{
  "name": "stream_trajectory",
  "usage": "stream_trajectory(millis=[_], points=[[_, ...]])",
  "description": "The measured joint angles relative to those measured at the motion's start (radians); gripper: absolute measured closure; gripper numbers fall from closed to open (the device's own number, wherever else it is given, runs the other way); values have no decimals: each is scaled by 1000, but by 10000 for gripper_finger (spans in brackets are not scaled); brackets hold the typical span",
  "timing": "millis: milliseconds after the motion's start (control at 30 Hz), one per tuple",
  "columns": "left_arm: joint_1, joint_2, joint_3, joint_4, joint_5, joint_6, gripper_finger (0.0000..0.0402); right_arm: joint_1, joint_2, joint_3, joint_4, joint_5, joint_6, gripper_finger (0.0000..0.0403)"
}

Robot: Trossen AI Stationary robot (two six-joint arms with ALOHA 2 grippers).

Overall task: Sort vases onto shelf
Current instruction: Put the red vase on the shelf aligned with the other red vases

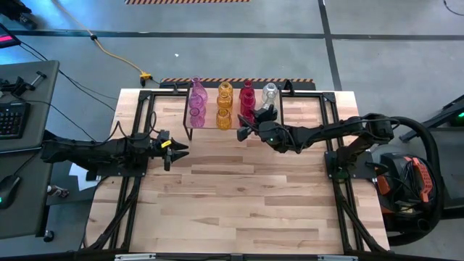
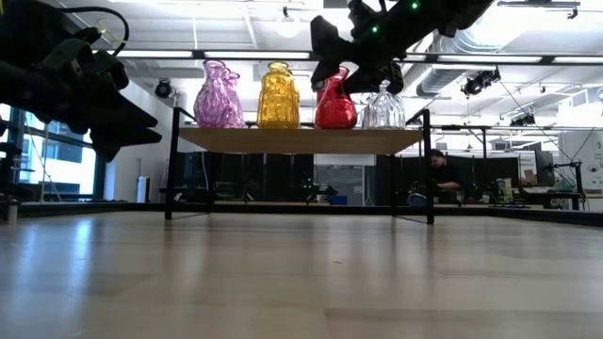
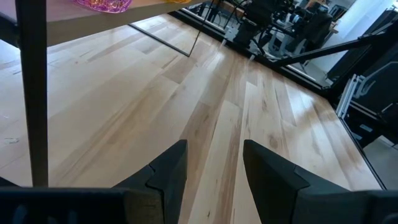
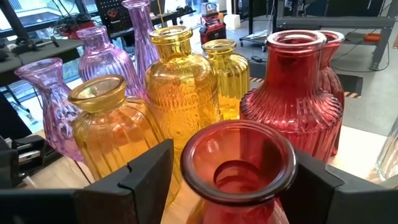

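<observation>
The shelf stands at the table's far side on thin black legs. On it stand vases in rows by colour: pink, yellow, red and clear. My right gripper is open at the shelf's near edge. Its fingers stand on either side of the neck of the nearest red vase, which rests upright on its base on the shelf. My left gripper hovers open over the table's left part with nothing between its fingers.
Behind the near red vase crowd another red vase, yellow vases and pink ones, all close together. The bare wooden tabletop stretches toward the near edge. Black frame rails run along the table's sides.
</observation>
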Motion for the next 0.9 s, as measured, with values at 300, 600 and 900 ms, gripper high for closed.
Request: stream_trajectory(millis=[300, 600, 900], points=[[0, 0, 0, 0, 0, 0, 254, 35, 0, 0, 0, 59, 18, 158], [0, 0, 0, 0, 0, 0, 254, 54, -4, 0, -4, 124, 19, 158], [0, 0, 0, 0, 0, 0, 254, 62, -5, 0, -45, 135, 81, 159]])
